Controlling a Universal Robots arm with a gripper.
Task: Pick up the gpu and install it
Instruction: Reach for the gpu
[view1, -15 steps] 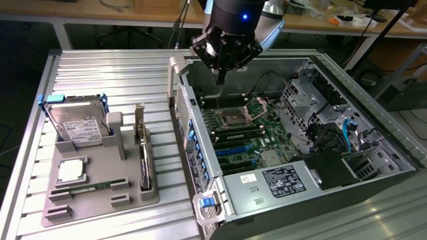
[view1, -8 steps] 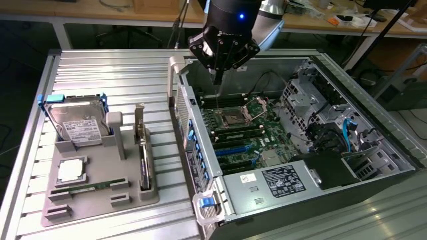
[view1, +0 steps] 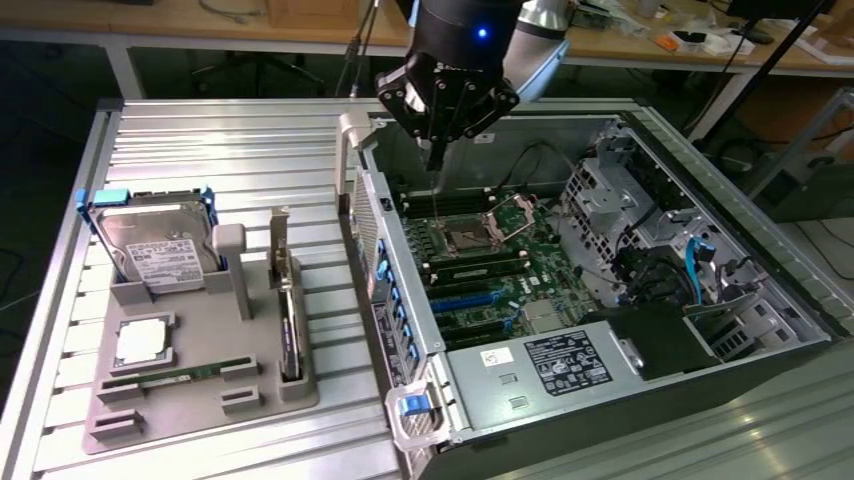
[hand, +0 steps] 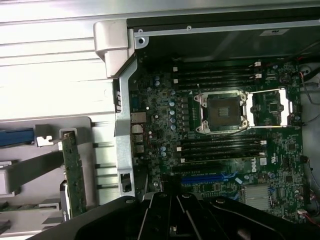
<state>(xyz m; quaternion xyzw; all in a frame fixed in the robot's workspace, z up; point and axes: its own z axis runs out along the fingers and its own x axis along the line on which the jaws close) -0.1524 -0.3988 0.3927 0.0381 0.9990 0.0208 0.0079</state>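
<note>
Tool (view1: 431, 158) over the open case (view1: 731, 215), gpu (view1: 283, 300) not yet picked
I have the tool hanging above the motherboard (view1: 481, 250), tips pressed together, empty. The gpu stands on edge in the grey holder (view1: 187, 400) on the surface (view1: 200, 150), outside the case toward the exterior view's left of the tool, long axis parallel to the case wall

The gpu (view1: 280, 260) shows a tan-green board, standing in a plain grey holder (view1: 200, 395) on the ribbed silver table (view1: 200, 150). The hard drive (view1: 158, 250) is silver with a white label and blue rails. Inside the grey case (view1: 727, 200), the motherboard (view1: 514, 245) is dark green with blue slots (view1: 467, 297). The gripper (view1: 434, 160) is black.
</note>
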